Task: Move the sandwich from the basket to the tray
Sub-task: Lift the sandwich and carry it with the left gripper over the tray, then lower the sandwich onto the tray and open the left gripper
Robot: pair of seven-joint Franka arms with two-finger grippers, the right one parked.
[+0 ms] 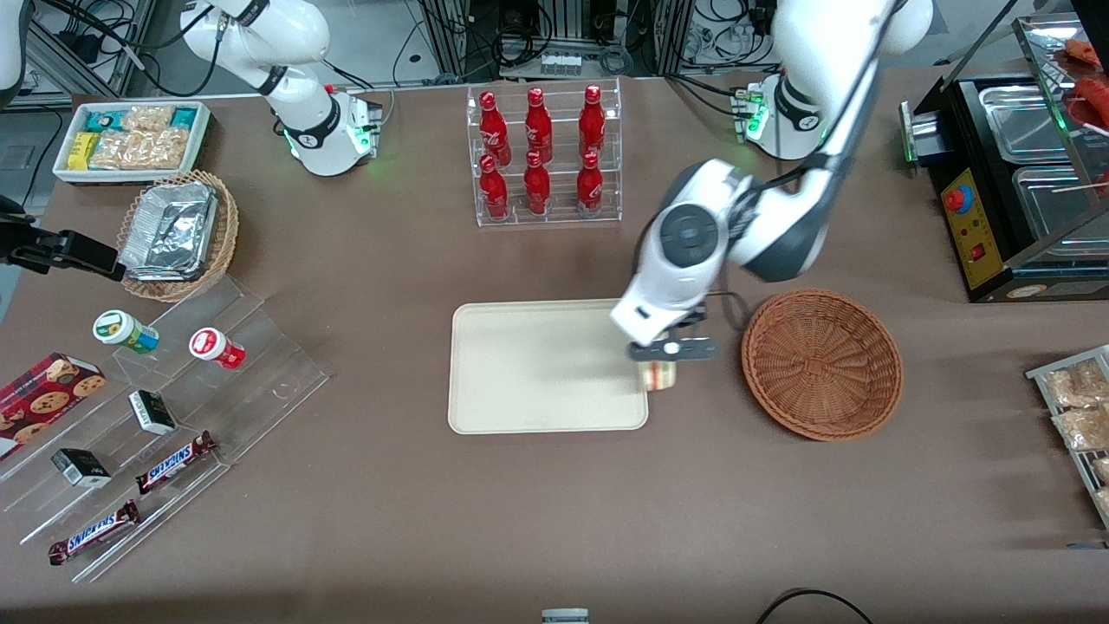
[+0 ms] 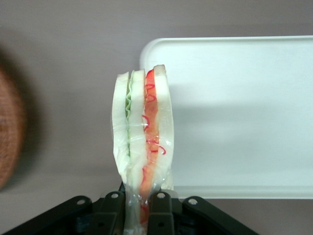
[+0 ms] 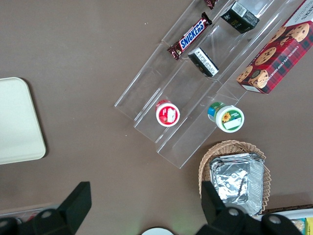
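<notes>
The sandwich (image 2: 143, 147) is held by the claw (image 1: 665, 360) of the left arm, its two fingers (image 2: 160, 208) pressed against the clear wrap at the wedge's lower end. In the left wrist view the wedge is seen standing edge-on, with pale bread slices, a green layer on one side and a red layer on the other. In the front view the sandwich (image 1: 658, 376) is seen hanging under the claw right at the edge of the tray (image 1: 537, 368) that faces the basket (image 1: 821, 364), partly over the rim and partly over the brown counter (image 1: 554, 503). The sandwich touches neither the tray nor the counter. The basket is seen beside the tray, toward the working arm's end of the counter, and nothing is seen in it. The flat surface of the tray is bare.

Farther from the front camera than the tray, a clear rack of red bottles (image 1: 541, 152) is set. Toward the parked arm's end, a stepped clear display (image 1: 165, 425) is laid out with two small cups, small dark boxes, a cookie box and chocolate bars; a lighter wicker basket with foil containers (image 1: 178, 234) and a white bin of snack packets (image 1: 130, 139) are placed farther from the front camera than that display.
</notes>
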